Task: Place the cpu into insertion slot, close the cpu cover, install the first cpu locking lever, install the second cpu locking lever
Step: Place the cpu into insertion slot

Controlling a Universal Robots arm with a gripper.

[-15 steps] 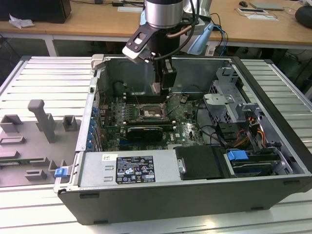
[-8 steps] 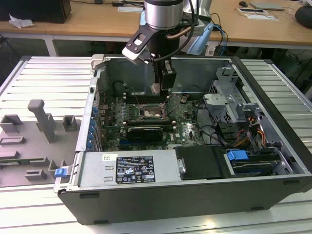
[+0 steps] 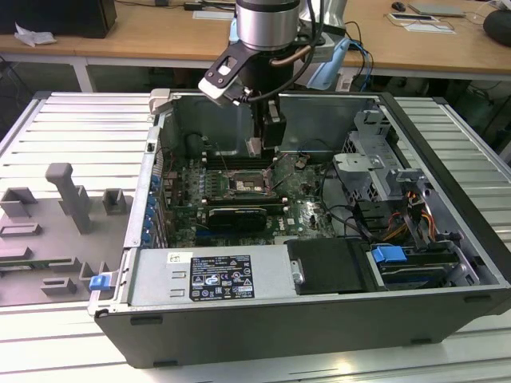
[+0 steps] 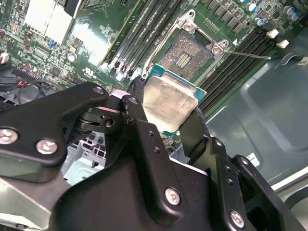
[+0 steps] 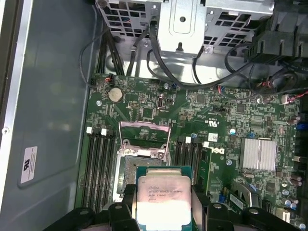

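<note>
In the second wrist view my gripper (image 4: pixel 166 109) pinches the cpu (image 4: pixel 169 98) by its edges, just above the uncovered insertion slot (image 4: pixel 185 55).

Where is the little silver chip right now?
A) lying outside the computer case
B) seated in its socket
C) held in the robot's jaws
C: the cpu sits between the jaws of the gripper, and the insertion slot lies bare.

a ribbed pale metal tabletop (image 3: pixel 463 128) lies under even, bright light, with grey moulded blocks (image 3: pixel 68 199) on it at the exterior view's left. behind stand wooden desks (image 3: pixel 160 36) with white legs, carrying a black box (image 3: pixel 56 16), scattered papers (image 3: pixel 431 24) and a dark mouse (image 3: pixel 398 6).
</note>
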